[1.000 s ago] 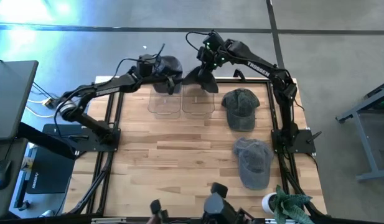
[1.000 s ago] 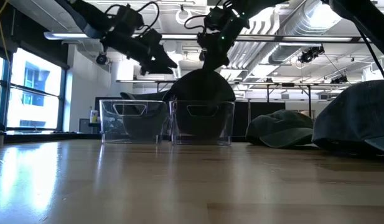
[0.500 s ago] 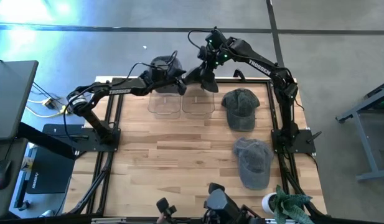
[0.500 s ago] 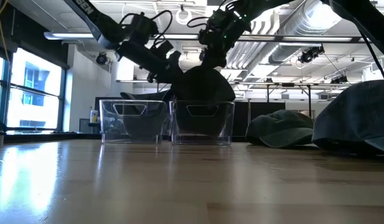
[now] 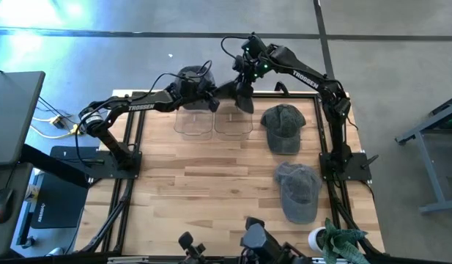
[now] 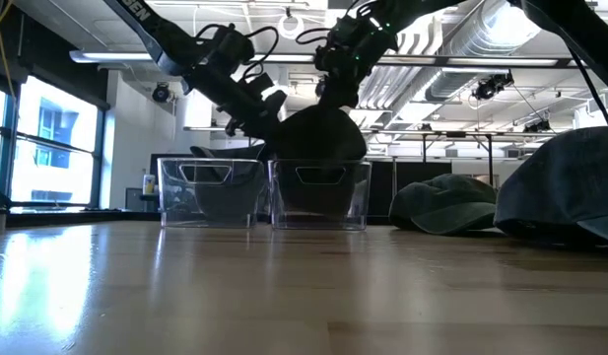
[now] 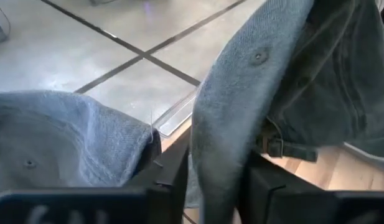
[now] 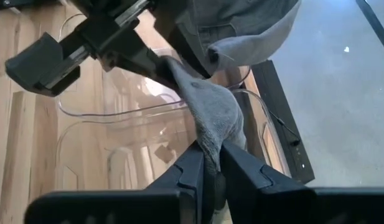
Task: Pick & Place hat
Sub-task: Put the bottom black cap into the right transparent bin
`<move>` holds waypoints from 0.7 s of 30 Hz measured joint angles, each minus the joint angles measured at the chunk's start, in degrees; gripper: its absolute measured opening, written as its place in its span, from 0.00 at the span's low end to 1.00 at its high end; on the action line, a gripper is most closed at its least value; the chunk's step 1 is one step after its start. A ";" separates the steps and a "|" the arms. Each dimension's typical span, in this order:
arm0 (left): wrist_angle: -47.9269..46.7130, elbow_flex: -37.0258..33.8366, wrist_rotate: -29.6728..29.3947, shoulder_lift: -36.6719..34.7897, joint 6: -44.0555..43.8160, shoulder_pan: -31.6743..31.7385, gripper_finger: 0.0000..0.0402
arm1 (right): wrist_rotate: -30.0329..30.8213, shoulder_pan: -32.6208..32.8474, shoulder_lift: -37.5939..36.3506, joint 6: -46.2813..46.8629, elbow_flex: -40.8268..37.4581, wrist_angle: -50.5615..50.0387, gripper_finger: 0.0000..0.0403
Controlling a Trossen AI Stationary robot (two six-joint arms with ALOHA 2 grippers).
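A grey denim hat (image 5: 239,94) (image 6: 318,133) hangs over the right of two clear bins (image 5: 233,125) at the table's far edge. My right gripper (image 5: 245,82) (image 8: 211,168) is above it, shut on it. My left gripper (image 5: 215,99) (image 7: 213,186) reaches in from the table's left and is shut on the same hat. A second grey hat (image 5: 196,75) (image 7: 55,137) sits in the left bin (image 5: 194,123), at its far side. Two more hats (image 5: 284,128) (image 5: 297,191) lie crown-up on the table's right half. My left gripper has the hat's crown cloth (image 7: 220,124) between its two fingers (image 7: 170,183), next to the back strap and buckle (image 7: 272,146). It comes level from the table's left. The hat is clear of the table. My right gripper pinches a narrow fold of the hat's cloth (image 8: 210,134) between its two fingers (image 8: 188,171), coming from above and pointing down. The fold runs from these fingers across to my left gripper (image 8: 151,59). The rest of the hat hangs below, over the right bin.
The two clear bins stand side by side (image 6: 207,192) (image 6: 320,192) near the far edge. Bare wood lies across the table's middle and left half (image 5: 196,183). A plant and a white cup (image 5: 328,238) stand at the near right corner. A monitor (image 5: 13,110) is off the left edge.
My left gripper has moved toward the table's right, from over the left bin to the hat held by my right gripper, and its fingers now stand on that hat. My right gripper and the hat have stayed roughly where they were, over the right bin.
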 joint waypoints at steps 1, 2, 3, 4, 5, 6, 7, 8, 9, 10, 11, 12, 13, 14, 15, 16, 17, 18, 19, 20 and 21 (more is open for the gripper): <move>-0.10 0.00 0.02 0.00 -1.20 0.00 0.19 | 0.13 0.00 0.00 0.00 0.00 -0.13 0.12; -0.28 0.00 0.00 0.00 -2.63 0.00 0.16 | 0.25 0.00 0.00 0.05 0.00 -0.38 0.14; -0.53 0.00 0.03 0.00 -4.15 0.00 0.11 | 0.41 0.00 0.00 0.53 0.00 -0.69 0.16; -0.72 0.00 0.25 0.00 -5.54 0.00 0.07 | 0.92 -0.18 -0.03 1.38 0.00 -1.05 0.19; -0.82 0.00 0.45 0.00 -6.91 0.00 0.04 | 1.66 -0.44 -0.16 2.23 0.00 -1.57 0.23; -0.86 0.00 0.52 0.00 -8.10 0.00 0.02 | 2.69 -0.66 -0.20 3.22 0.00 -2.03 0.27; -0.97 0.00 0.55 0.00 -9.35 0.02 0.02 | 4.04 -0.98 -0.27 4.41 0.00 -2.27 0.31; -1.24 0.02 0.50 0.00 -10.52 0.04 0.03 | 5.20 -1.45 -0.48 5.84 0.00 -2.63 0.35; -2.12 0.23 0.32 0.00 -11.59 0.04 0.04 | 5.93 -1.94 -0.73 7.04 0.00 -3.43 0.39; -3.44 0.72 0.08 0.00 -12.33 0.04 0.04 | 6.42 -2.36 -1.05 7.63 0.00 -4.43 0.43; -4.36 1.24 -0.04 0.00 -12.58 0.16 0.05 | 6.54 -2.71 -1.43 7.98 0.00 -5.52 0.47; -5.22 1.85 0.11 0.00 -12.67 0.55 0.04 | 6.77 -2.93 -1.91 8.02 0.00 -6.66 0.50; -5.97 2.48 0.31 0.00 -12.75 0.79 0.04 | 7.36 -3.17 -2.50 8.15 0.00 -8.08 0.53; -6.80 3.04 0.30 0.00 -13.06 0.85 0.03 | 8.36 -3.32 -3.04 8.41 -0.01 -9.50 0.55; -7.58 3.53 0.15 0.00 -13.12 1.17 0.02 | 9.58 -3.37 -3.53 8.59 0.00 -10.65 0.57; -7.71 3.84 -0.02 0.00 -13.12 1.62 0.01 | 10.63 -3.35 -3.97 8.67 0.00 -11.88 0.58; -7.67 4.07 0.02 0.00 -13.14 1.86 0.01 | 10.90 -3.36 -4.32 8.87 0.00 -13.43 0.59; -7.62 4.28 0.17 0.00 -13.35 1.95 0.01 | 10.78 -3.34 -4.39 9.07 0.00 -14.91 0.59; -7.54 4.40 0.10 0.00 -13.88 1.99 0.01 | 10.20 -3.36 -4.42 9.15 -0.02 -16.19 0.59; -7.58 4.42 -0.10 0.00 -14.21 2.40 0.01 | 9.49 -3.37 -4.42 9.24 -0.11 -17.38 0.59; -7.63 4.42 0.02 0.00 -14.29 2.70 0.01 | 9.17 -3.33 -4.42 9.34 -0.94 -17.65 0.59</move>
